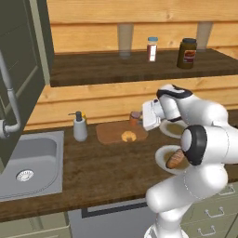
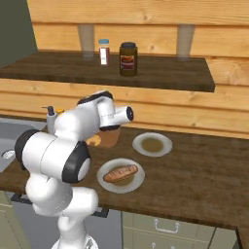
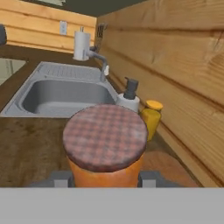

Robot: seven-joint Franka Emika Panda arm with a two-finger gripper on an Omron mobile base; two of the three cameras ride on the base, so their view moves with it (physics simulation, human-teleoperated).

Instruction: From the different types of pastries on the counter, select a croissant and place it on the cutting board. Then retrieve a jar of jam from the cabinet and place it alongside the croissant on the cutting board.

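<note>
Jam jar gripped over the cutting board, croissant already on it.

From the left base camera, the cutting board (image 1: 111, 132) bears the croissant (image 1: 128, 136), with the jar of jam (image 1: 135, 118) at its far right corner; the right base camera hides most of the board behind the arm. The hand camera shows the gripper (image 3: 105, 178) clamped on the jar (checked lid facing the lens). Rightwards, one plate (image 2: 120, 176) holds the bread roll (image 2: 120, 173).
</note>
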